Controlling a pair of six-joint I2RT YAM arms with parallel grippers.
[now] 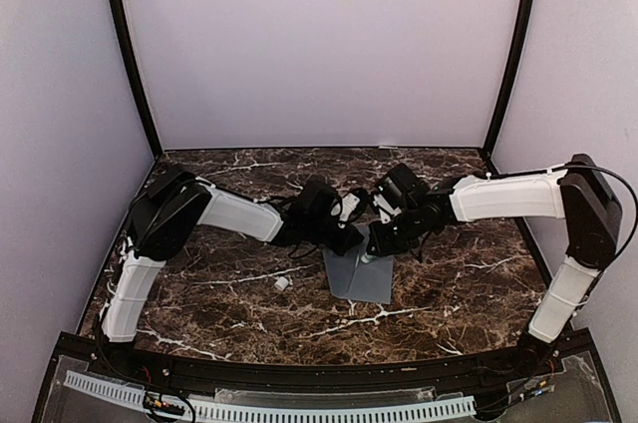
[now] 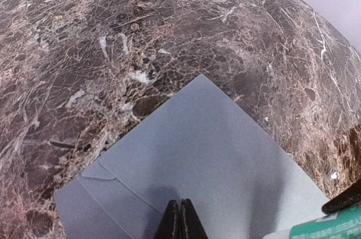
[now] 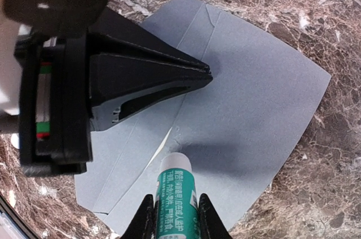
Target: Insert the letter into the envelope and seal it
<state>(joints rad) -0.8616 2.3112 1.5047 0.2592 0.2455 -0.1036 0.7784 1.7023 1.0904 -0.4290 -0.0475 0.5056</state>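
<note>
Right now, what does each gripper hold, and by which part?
The right gripper holds a glue stick by its green-printed barrel, white end forward. The left gripper is shut on nothing, tips on the grey envelope.

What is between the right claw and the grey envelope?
A green-and-white glue stick, clamped in the right gripper, its white tip over the envelope. The right wrist view shows it.

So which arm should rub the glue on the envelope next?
Right. The right pincer holds the glue stick, tip pointing at the envelope. The left pincer is shut and empty, seemingly pinning the envelope down.
</note>
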